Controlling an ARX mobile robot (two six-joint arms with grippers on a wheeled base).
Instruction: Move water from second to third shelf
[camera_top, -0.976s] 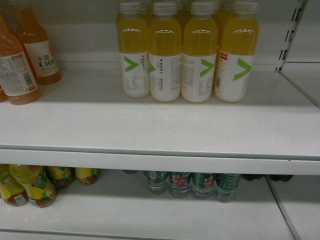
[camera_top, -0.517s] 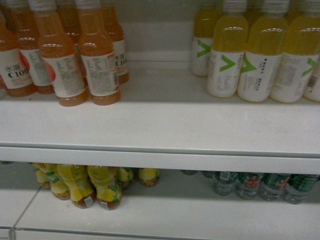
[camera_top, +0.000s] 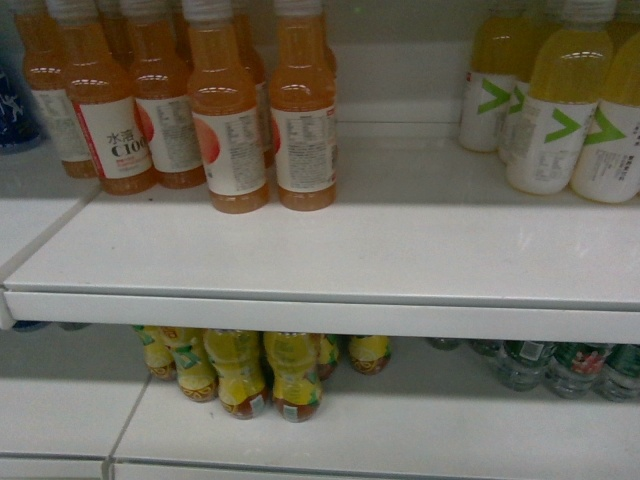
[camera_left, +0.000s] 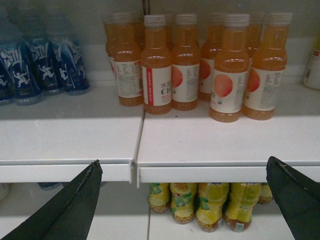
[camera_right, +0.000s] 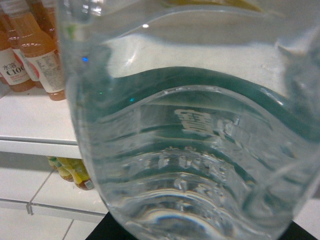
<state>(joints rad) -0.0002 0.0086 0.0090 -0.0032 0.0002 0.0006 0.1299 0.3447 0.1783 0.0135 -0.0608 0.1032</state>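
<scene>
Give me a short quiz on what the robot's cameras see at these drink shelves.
1. True or false: the left fingers are closed on a bottle.
2. What fills the right wrist view, close to the camera? A) a clear water bottle B) a dark cola bottle C) a white carton
3. Fill in: in the head view, the orange drink bottles stand on the shelf ___ the green-labelled bottles.

Key
1. False: the fingers are spread wide with nothing between them.
2. A
3. above
</scene>
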